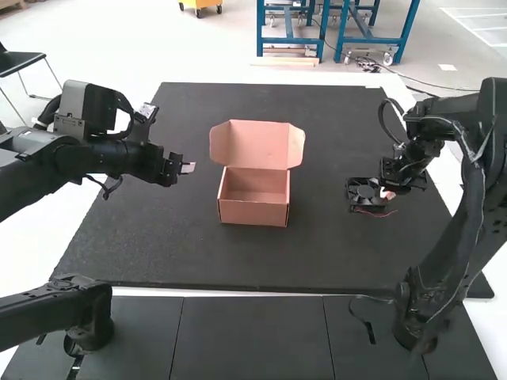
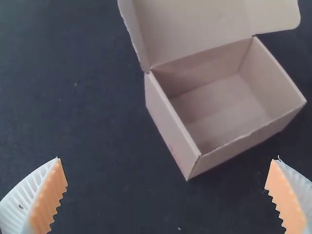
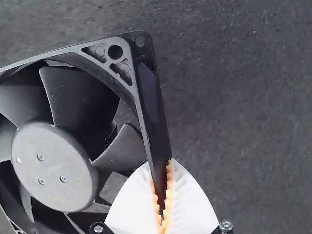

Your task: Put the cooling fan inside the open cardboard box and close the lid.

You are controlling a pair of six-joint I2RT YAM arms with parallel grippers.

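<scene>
Two pincers: right gripper [image 3: 163,194] pinches cooling fan [image 3: 53,161] rim; left gripper [image 1: 181,166] spread, empty.
Carry: hold level, lower into cardboard box [image 1: 253,210].

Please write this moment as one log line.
right gripper: shut on fan frame | left gripper: open, left of box | box: lid open, empty | fan: outside box

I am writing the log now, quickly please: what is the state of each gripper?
Left gripper: open, holding nothing.
Right gripper: closed on the fan, gripping its frame edge.
</scene>
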